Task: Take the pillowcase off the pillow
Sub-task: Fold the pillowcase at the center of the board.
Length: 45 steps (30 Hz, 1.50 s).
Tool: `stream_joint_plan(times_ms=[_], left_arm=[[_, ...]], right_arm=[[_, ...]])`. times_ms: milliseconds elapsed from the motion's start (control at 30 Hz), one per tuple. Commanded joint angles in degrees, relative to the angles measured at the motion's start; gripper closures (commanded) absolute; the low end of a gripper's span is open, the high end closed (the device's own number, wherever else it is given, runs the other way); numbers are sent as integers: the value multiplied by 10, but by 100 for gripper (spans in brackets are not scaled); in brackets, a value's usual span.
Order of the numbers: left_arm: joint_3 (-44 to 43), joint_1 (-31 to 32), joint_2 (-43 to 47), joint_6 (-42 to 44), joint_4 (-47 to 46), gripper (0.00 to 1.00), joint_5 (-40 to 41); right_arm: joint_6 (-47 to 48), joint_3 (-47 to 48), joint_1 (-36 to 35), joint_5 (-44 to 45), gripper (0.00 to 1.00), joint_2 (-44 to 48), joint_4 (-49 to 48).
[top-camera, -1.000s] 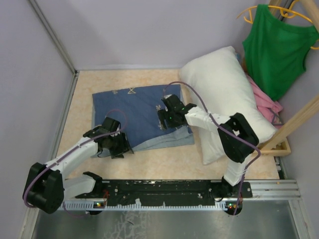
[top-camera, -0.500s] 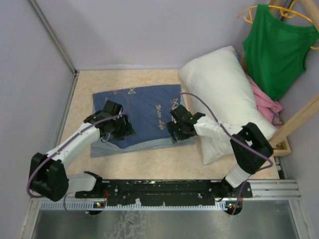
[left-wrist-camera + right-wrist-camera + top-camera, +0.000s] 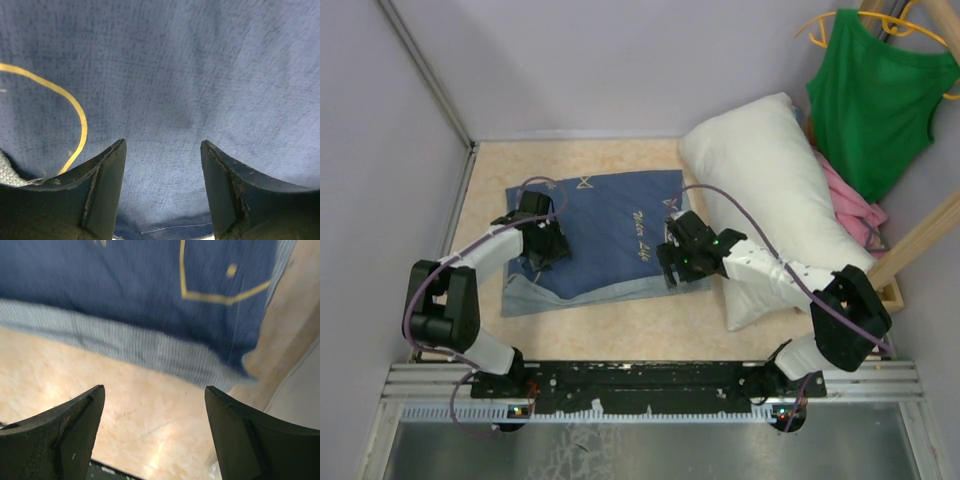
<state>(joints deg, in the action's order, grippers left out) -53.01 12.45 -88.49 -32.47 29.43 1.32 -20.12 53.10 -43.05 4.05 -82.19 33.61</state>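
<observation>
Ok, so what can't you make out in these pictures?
Pink garment: top view, mostly hidden by the pillow and green tank top.
Pillowcase lettering: top view, too small to read; right wrist, blurred.
Pillowcase outline: left wrist, cut off by the frame.

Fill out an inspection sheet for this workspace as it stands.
Surface: mottled beige table.
Job's things: pillowcase lies flat, dark blue face up, off the white pillow to its right.
Clutter: green tank top on a yellow hanger; pink garment below it.
Grippers: left claw open above the pillowcase; right claw open over its near hem.
Cables: a purple cable loops along each arm.
Surroundings: lavender walls; wooden frame at right.
</observation>
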Motion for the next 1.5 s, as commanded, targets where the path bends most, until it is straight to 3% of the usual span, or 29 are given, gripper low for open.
stream_joint_plan(times_ms=[0,267,400,633,767,967,1100,1267,1333,1400,1467], left_arm=[[36,0,20,12,-10,33,22],[82,-8,80,-9,60,33,64],[82,-9,115,-81,141,33,131],[142,-7,187,-204,210,37,124],[124,-6,197,-230,243,37,153],[81,-6,176,-203,230,35,172],[28,-20,144,-70,158,32,113],[-47,-61,97,33,39,34,3],[-63,-74,81,42,11,42,-23],[-69,-84,67,46,-11,51,-34],[-72,-93,52,52,-18,58,-43]], right_arm=[[3,86,40,28,19,-43,-89],[36,153,57,57,18,-168,-88],[38,143,59,44,18,-184,-91],[19,66,59,13,19,-144,-93],[5,17,59,6,19,-79,-79],[0,-29,59,9,19,-19,-47],[9,-23,61,2,18,10,-48],[-18,64,140,-53,35,-23,-120],[-37,99,173,-62,41,-62,-145],[-44,135,193,-60,56,-107,-162],[-43,171,209,-63,62,-163,-168]])
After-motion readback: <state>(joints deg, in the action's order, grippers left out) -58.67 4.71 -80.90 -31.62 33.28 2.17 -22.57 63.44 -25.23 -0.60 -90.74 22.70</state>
